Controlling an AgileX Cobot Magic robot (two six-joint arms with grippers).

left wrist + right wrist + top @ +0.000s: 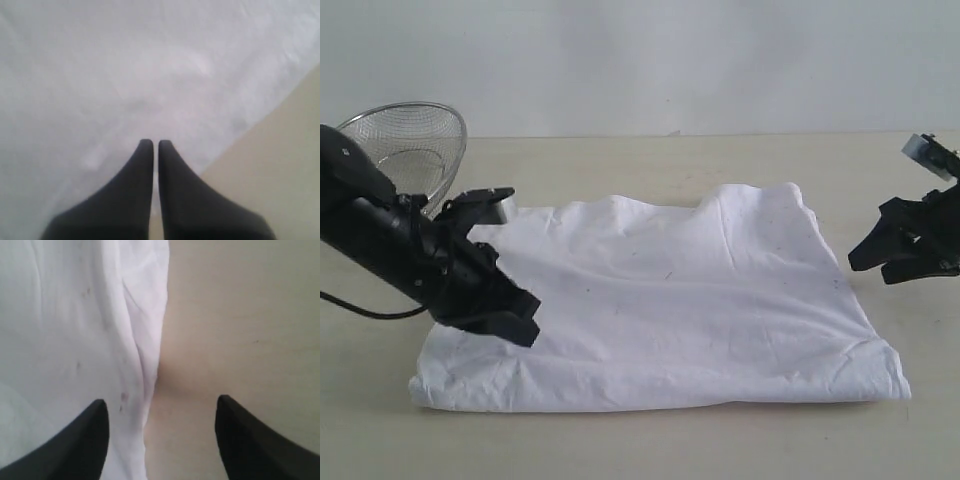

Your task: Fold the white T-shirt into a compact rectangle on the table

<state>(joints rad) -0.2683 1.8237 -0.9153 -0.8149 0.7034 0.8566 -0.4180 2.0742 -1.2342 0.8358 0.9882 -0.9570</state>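
The white T-shirt lies on the table as a wide, wrinkled rectangle, plain side up, with no lettering or tag showing. My left gripper hangs over the shirt's left part, near its edge. In the left wrist view this gripper is shut, and no cloth shows between its fingers above the shirt. My right gripper hovers just off the shirt's right side. In the right wrist view the right gripper is open, straddling the shirt's edge and bare table.
A round wire-mesh basket stands at the back left, behind my left arm. A dark cable trails off the left arm. Bare tabletop runs in front of the shirt and behind it.
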